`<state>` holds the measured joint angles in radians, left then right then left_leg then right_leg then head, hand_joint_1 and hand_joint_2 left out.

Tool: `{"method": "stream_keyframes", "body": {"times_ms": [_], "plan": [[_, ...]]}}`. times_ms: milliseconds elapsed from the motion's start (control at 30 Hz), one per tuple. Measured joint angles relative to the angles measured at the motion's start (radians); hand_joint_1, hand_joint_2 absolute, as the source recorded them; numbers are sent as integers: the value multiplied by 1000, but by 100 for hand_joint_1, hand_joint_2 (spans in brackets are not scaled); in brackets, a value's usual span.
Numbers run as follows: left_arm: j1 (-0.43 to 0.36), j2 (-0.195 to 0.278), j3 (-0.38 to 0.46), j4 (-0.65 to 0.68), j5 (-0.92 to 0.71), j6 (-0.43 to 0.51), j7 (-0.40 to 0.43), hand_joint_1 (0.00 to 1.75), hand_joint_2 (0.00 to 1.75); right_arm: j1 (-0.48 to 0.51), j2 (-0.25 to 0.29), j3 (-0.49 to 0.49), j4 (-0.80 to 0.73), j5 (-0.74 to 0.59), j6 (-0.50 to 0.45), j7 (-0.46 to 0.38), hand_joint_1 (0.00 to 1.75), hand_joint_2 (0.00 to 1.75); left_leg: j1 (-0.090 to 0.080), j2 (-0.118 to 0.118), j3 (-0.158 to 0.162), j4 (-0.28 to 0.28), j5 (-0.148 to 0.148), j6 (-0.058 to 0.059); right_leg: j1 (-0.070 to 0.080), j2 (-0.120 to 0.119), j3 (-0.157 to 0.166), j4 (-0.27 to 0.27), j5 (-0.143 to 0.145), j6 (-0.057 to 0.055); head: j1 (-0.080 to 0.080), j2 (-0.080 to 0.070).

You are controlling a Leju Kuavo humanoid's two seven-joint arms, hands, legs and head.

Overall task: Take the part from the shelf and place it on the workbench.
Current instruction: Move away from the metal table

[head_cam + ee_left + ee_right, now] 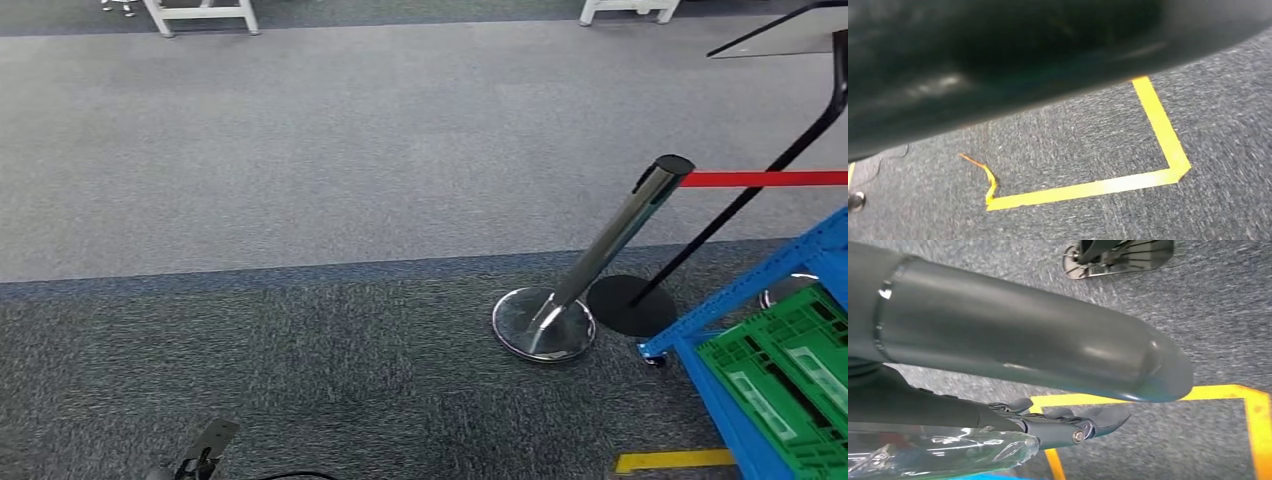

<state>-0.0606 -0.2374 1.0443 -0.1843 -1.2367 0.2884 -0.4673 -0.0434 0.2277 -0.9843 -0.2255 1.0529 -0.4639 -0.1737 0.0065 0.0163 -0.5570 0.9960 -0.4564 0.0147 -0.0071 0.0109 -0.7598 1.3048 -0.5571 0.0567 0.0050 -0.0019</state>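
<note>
Grey carpet [300,150], blue shelf [760,280] at right. Right hand [1058,425] fingers clamp a clear-wrapped part [938,452]; left hand's fingers: cannot tell. Bench placement remains.

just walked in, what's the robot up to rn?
It looks mid-transfer. The right hand holds a part in a clear plastic bag, hanging down over grey carpet with yellow floor tape. The head camera looks at the floor: a tilted chrome stanchion with a red belt, and at the right edge a blue shelf holding a green crate. No workbench appears yet, so the part is still to be placed.
</note>
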Motion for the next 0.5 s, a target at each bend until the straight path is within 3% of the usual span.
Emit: {"method": "stream_keyframes", "body": {"times_ms": [33,67,133,200,233,300,333,400,433,500], "plan": [[0,0,1,0,0,0,0,0,0,1,0,0,0,0,0,0,0,0,-1,13,1,0,-2,-1,0,-3,-4,12,4,1,0,0],[-1,0,1,0,0,0,0,0,0,2,0,0,0,0,0,0,0,0,-1,25,4,0,-4,-2,-1,-7,18,-23,27,2,0,0],[-1,0,2,0,0,0,0,0,0,3,0,0,0,0,0,0,0,0,-2,46,13,0,-10,-10,1,-40,99,-164,85,-1,1,0],[-2,0,3,0,0,0,0,0,0,-1,0,0,0,0,-1,0,0,0,-7,62,21,1,-16,-19,4,-70,156,-259,111,-9,-1,0],[-2,0,4,0,0,0,0,0,0,-2,0,0,0,0,-2,0,0,0,-9,69,24,1,-18,-24,6,-73,162,-269,109,-15,-2,0],[-4,-1,5,0,0,0,0,0,0,-2,0,0,0,0,-3,0,0,0,-7,83,30,-2,-21,-35,6,-51,162,-271,113,-27,-2,0],[-5,-1,5,0,0,0,0,0,0,-1,0,0,0,0,-4,0,0,0,-5,78,29,5,-29,-40,4,-41,163,-274,115,-33,-3,0],[-6,-1,6,0,0,0,0,0,0,-2,0,0,0,0,-4,0,0,0,-2,40,4,69,-72,-49,-1,-19,165,-278,119,-44,-8,0],[-5,-1,7,0,0,0,0,0,0,-3,0,0,0,0,-4,0,0,0,-1,16,-26,135,-106,-51,-2,-8,165,-279,119,-47,-10,0],[-3,-2,7,0,0,0,0,0,0,-5,0,0,0,0,-4,0,0,0,0,-5,-89,261,-153,-53,-2,17,165,-279,118,-51,-13,0]]}}
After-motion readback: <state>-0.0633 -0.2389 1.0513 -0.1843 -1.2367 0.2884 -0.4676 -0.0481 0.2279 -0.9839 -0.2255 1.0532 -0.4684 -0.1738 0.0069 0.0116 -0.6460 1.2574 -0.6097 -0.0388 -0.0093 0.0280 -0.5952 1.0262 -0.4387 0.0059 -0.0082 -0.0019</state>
